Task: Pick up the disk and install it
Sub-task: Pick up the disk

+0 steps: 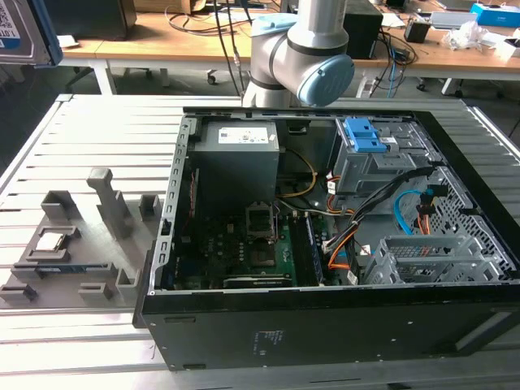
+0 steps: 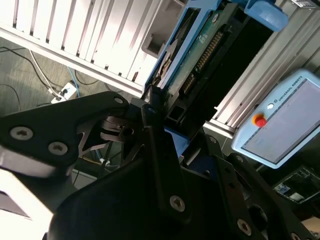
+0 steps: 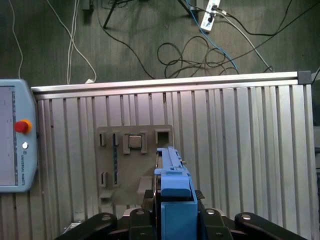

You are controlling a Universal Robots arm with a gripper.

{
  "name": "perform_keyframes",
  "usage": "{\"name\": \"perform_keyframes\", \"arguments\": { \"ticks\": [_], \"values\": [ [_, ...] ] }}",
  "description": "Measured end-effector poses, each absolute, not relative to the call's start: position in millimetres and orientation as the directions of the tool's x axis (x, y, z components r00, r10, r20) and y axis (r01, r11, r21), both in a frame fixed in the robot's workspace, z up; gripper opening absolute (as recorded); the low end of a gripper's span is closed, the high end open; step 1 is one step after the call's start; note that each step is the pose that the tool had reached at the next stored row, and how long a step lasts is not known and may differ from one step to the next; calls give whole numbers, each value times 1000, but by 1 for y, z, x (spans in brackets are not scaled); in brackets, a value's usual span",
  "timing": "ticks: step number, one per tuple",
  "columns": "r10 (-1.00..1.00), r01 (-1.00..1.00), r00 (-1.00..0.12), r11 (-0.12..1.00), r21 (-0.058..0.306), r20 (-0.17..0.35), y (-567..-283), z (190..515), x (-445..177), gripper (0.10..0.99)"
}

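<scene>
**Disk in the gripper, high over the table**

Exterior view – the disk (image 1: 24,32) sits in the far corner on the exterior view's left, label face toward the camera and a blue edge on one side. It is well apart from the open computer case (image 1: 325,325). The arm (image 1: 301,49) rises behind the case's far wall. Inside the case, the grey drive cage (image 1: 370,162) with blue latches stands on the exterior view's right. On the slotted table (image 1: 97,138) a grey fixture (image 1: 106,244) holds a small chip (image 1: 53,241) in one pocket.

Second wrist view – the gripper (image 2: 157,107) is clamped tight on the disk (image 2: 200,45). The disk is seen edge-on with its green circuit board showing, and its long axis runs straight out from the fingers (image 2: 155,150).

First wrist view – the gripper (image 3: 172,196) points down at the table (image 3: 240,150). The disk (image 3: 176,205) is edge-on, blue frame nearest, with its long axis toward the fixture (image 3: 112,155) and chip (image 3: 135,141).
</scene>
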State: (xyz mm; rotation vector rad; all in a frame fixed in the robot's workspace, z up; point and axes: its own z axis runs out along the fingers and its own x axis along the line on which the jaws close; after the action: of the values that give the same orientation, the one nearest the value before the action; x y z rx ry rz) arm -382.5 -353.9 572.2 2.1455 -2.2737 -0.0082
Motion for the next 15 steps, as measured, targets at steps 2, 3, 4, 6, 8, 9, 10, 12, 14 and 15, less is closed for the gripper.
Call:
{"name": "perform_keyframes", "arguments": {
  "ticks": [2, 3, 4, 6, 8, 9, 10, 12, 14, 15],
  "values": [
    [-998, -998, -58, 58, 15, 8, -354, 575, -382, 369],
    [-998, -998, -58, 58, 15, 8, -354, 576, -382, 369],
    [-998, -998, -58, 58, 15, 8, -354, 578, -382, 369],
    [-998, -998, -58, 58, 16, 8, -354, 580, -381, 369],
    [-998, -998, -58, 58, 17, 8, -354, 582, -381, 369],
    [-998, -998, -58, 58, 17, 8, -354, 583, -381, 369],
    [-998, -998, -58, 58, 18, 8, -354, 583, -380, 369],
    [-998, -998, -58, 58, 18, 8, -354, 585, -380, 369],
    [-998, -998, -58, 58, 19, 8, -354, 587, -379, 369],
    [-998, -998, -58, 58, 20, 8, -354, 588, -379, 369]
  ]
}}
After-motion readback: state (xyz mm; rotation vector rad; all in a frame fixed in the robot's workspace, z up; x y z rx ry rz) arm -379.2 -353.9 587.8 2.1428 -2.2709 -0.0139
